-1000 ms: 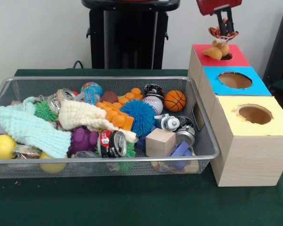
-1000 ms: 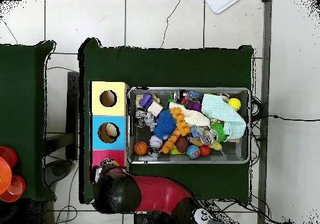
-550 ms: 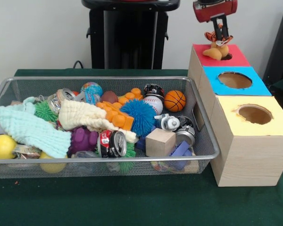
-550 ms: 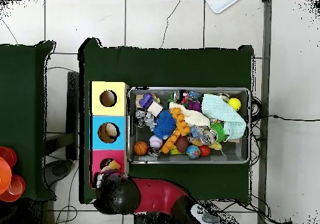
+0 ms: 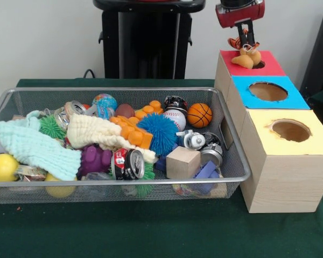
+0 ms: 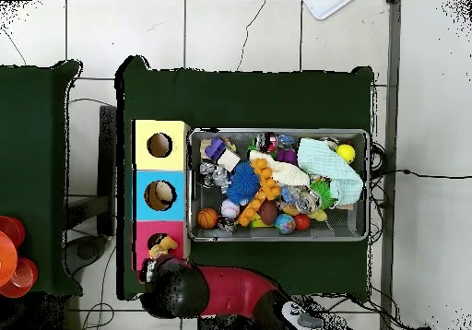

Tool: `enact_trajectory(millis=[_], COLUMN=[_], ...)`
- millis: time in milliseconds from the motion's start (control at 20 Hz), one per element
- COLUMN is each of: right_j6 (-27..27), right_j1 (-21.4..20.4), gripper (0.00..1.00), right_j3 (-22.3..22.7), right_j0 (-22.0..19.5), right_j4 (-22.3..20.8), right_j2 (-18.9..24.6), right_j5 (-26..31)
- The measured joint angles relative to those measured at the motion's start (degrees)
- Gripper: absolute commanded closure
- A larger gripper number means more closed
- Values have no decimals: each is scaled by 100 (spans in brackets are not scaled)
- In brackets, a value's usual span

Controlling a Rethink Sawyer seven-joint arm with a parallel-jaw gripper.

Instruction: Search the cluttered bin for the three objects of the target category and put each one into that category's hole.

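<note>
Green-covered bench [image 5: 151, 231] carries bin [image 5: 118, 183] and boxes. Plush toy [image 5: 247, 57] rests at red hole [image 5: 258, 64], fingers [image 5: 246, 38] at it; whether spread, cannot tell. Risk: toy apparently straddles rim, may snag or topple outside.

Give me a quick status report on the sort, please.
Gripper above red box, fingers unclear. Plush toy lying at the red hole's edge, not dropped in. Toy partly blocking the hole; bin full of clutter.

bin [image 5: 118, 91] left of boxes [image 5: 282, 161]
</note>
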Motion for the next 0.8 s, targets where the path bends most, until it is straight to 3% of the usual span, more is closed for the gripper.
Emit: enact_trajectory(millis=[800], right_j6=[0], right_j1=[208], gripper=[100], right_j3=[-2], right_j0=[0], right_j4=[-197], right_j2=[-7], right_j5=[-343])
